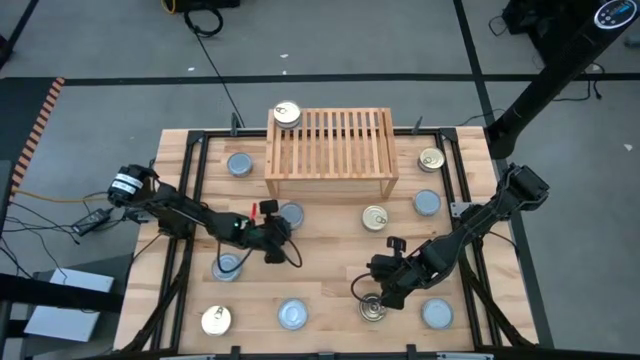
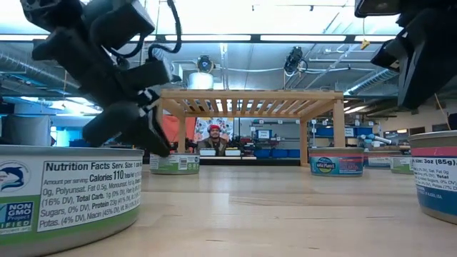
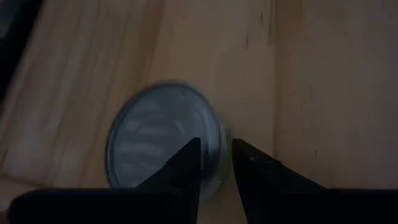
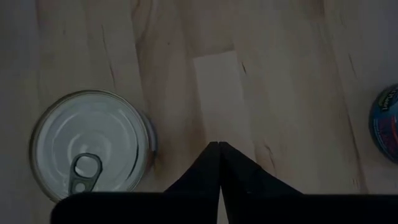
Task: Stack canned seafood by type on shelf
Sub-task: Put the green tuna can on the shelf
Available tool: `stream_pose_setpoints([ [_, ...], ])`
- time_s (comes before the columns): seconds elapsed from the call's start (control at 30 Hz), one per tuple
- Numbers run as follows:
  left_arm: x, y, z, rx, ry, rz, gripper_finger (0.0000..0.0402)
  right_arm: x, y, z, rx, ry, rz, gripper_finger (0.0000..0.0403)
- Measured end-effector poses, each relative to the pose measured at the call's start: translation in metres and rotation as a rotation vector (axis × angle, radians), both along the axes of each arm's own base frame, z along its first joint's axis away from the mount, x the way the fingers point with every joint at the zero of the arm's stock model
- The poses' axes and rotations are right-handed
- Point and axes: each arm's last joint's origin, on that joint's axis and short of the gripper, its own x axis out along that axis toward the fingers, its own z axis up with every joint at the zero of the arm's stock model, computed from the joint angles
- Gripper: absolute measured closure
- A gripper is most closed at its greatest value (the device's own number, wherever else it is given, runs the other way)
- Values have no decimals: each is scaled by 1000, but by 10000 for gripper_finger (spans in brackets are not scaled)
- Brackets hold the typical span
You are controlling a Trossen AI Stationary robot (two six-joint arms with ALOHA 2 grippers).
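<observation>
A light wooden shelf (image 1: 330, 152) with a slatted top stands at the far middle of the desk. One gold-topped tin (image 1: 287, 115) sits on its far left corner. The other short round tins lie flat and scattered on the desk. Blue-grey silver tops: one left of the shelf (image 1: 239, 164), one just in front of it (image 1: 291, 214), one at right (image 1: 427, 203), two near the front edge (image 1: 294, 314) (image 1: 437, 314). Gold tops: (image 1: 432, 159), (image 1: 375, 217), (image 1: 217, 320), (image 1: 374, 308).
</observation>
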Motion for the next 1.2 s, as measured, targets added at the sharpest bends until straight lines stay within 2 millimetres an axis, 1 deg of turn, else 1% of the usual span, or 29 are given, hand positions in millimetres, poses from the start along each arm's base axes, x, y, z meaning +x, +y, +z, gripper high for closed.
stream_pose_setpoints([
  [0.2,7,2,-8,17,24,14,305,1,1,0,6,-10,3,391],
  [0.33,12,0,-5,35,52,-12,311,1,1,0,5,-9,4,389],
  [0.43,17,-3,2,34,84,-48,335,1,1,0,5,-9,4,384],
  [0.53,22,-6,9,-2,109,-98,377,1,1,1,0,-13,2,382],
  [0.6,25,-8,12,-36,112,-116,394,1,1,1,-1,-13,1,384],
  [0.87,39,-17,30,-207,51,-185,399,1,1,1,-1,-15,1,384],
  [1.03,48,-24,39,-326,-45,-281,400,1,1,1,0,-20,0,383],
  [1.2,52,-26,42,-374,-91,-323,400,4,3,2,15,-49,10,389],
])
